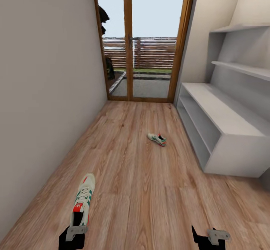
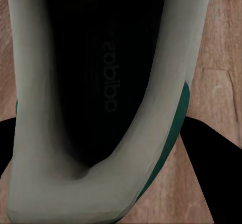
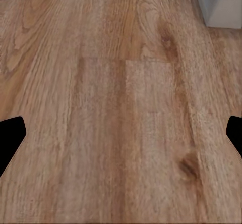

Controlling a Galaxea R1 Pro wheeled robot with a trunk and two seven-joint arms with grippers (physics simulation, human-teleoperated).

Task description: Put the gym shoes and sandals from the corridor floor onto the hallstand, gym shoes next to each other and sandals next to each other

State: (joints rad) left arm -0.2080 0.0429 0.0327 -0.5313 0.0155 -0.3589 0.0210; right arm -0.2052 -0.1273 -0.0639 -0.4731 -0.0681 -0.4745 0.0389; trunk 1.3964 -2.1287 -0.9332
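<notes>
At the bottom left of the head view, my left end effector (image 1: 77, 230) sits at the heel of the near gym shoe (image 1: 84, 198), whose long axis runs straight ahead of me, toe pointing up the corridor. In the left wrist view the shoe's dark opening and cream collar (image 2: 101, 98) lie between the dark fingers (image 2: 212, 153), so I judge the fingers to be closed on the heel, though the contact itself is hidden and I cannot tell whether the sole is off the corridor floor (image 1: 142, 190).

My right end effector (image 1: 210, 238) is spread wide with nothing between its fingers, just bare planks beneath it in the right wrist view.

The hallstand (image 1: 225, 130) stands ahead on my right, its wide tabletop bare. So the held shoe has to travel across my front, away from the left wall and toward that tabletop; the floor between is open.

The far gym shoe (image 1: 157, 139) lies mid-corridor, well apart from the near one, near the hallstand's low shelves and on the right arm's side. I see no sandals here.
</notes>
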